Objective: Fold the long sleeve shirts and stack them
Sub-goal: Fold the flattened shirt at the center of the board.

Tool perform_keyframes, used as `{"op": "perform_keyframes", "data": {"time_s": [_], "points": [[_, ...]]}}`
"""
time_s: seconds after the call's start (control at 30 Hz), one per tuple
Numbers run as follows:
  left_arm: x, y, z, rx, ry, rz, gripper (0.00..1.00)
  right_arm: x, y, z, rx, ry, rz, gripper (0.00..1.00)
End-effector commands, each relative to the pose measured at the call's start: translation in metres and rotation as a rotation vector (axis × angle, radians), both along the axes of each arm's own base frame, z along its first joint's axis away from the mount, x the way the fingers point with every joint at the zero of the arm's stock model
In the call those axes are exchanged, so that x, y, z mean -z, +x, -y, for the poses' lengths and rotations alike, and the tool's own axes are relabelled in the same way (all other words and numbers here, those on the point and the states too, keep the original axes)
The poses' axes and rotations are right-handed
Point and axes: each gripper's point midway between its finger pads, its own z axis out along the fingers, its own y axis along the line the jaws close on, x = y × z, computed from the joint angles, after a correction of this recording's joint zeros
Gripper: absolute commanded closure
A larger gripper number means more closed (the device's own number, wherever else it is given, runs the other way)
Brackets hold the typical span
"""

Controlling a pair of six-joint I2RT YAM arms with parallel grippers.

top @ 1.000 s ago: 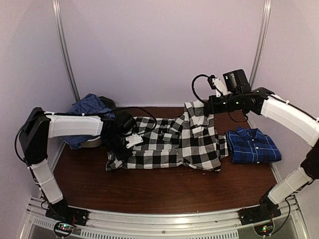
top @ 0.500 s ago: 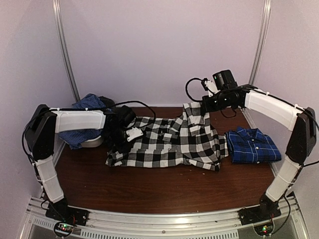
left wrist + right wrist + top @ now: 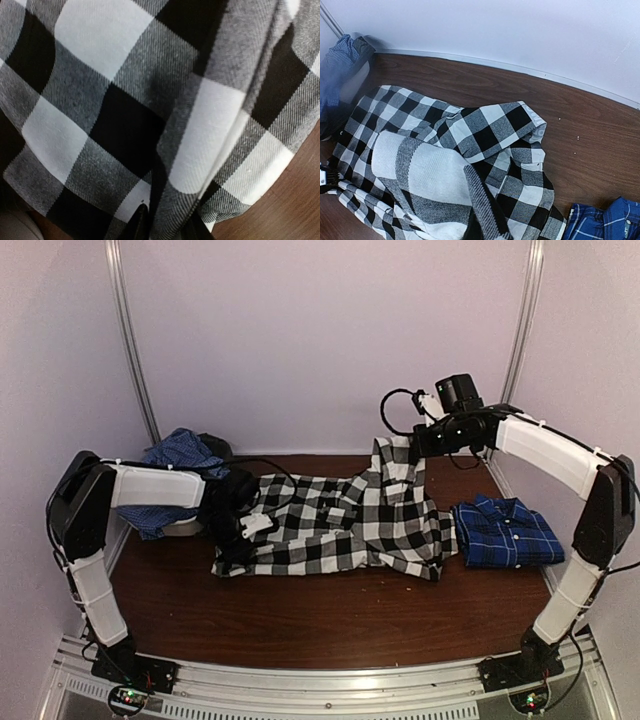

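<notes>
Left gripper [image 3: 238, 538] and right gripper [image 3: 408, 447] both pinch the check shirt [image 3: 340, 525]; pull it flat before you fold.

1. A dark brown wooden table [image 3: 330, 615] with a slight sheen; a few pale specks lie near its far edge.
2. A plain pale wall [image 3: 320, 340] stands behind it, with a white strip [image 3: 520, 69] running where wall meets tabletop.
3. Two slim metal posts rise at the back, one left [image 3: 130, 340] and one right [image 3: 522, 330].
4. A white rounded object [image 3: 185, 528] sits at the table's left side, mostly covered.
5. A small black cloth piece [image 3: 213, 446] is bunched in the far left corner.
6. A ribbed metal rail [image 3: 330, 680] runs along the near edge.
</notes>
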Motion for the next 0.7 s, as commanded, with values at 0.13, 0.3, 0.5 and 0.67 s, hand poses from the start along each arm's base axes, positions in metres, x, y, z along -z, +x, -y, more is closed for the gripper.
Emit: {"op": "perform_keyframes", "data": {"time_s": [0.13,0.3,0.5,0.67], "points": [[-0.016,0.008,0.0,-0.047,-0.099,0.006,1.0,-0.007,0.003,0.007,0.017,-0.014,0.017,1.0],[-0.036,0.022,0.005,-0.06,-0.138,0.043,1.0,-0.017,0.001,0.019,0.049,-0.032,0.041,1.0],[-0.078,0.046,0.018,-0.047,-0.21,0.129,1.0,-0.029,-0.006,0.04,0.125,-0.089,0.057,1.0],[-0.077,0.06,0.019,-0.041,-0.167,0.133,1.0,-0.038,-0.008,0.051,0.166,-0.112,0.074,1.0]]}}
